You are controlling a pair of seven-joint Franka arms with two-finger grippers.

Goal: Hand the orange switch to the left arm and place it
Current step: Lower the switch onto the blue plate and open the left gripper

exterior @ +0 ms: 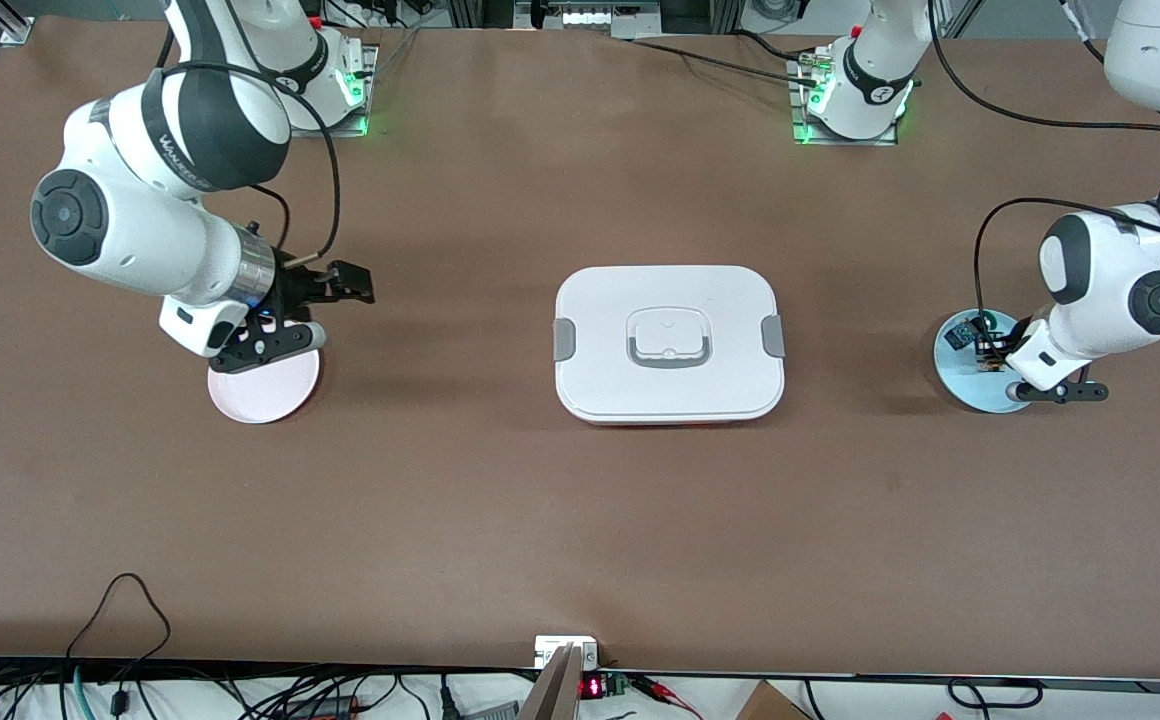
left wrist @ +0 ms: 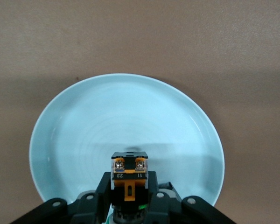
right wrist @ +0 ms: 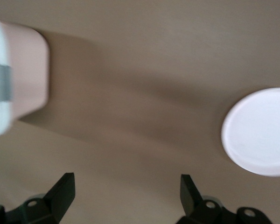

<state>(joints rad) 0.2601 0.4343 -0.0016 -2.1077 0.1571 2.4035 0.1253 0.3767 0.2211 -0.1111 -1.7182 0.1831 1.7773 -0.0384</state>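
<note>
The orange switch point(exterior: 987, 352) is black and orange with metal contacts, and it is held in my left gripper point(exterior: 992, 357) just over the light blue plate point(exterior: 970, 385) at the left arm's end of the table. In the left wrist view the switch point(left wrist: 129, 167) sits clamped between the fingers of the left gripper point(left wrist: 129, 182), above the plate point(left wrist: 126, 116). My right gripper point(exterior: 345, 284) is open and empty, in the air beside the pink plate point(exterior: 265, 390). The right wrist view shows the right gripper point(right wrist: 128, 196) open with nothing between its fingers. The white box point(exterior: 669, 343) stands in the middle of the table.
A small blue-bodied switch point(exterior: 960, 333) lies on the light blue plate, beside the left gripper. The right wrist view shows the box's end point(right wrist: 9, 88) and the pink plate point(right wrist: 259, 133). Bare brown table point(exterior: 580, 520) lies between the box and the front edge.
</note>
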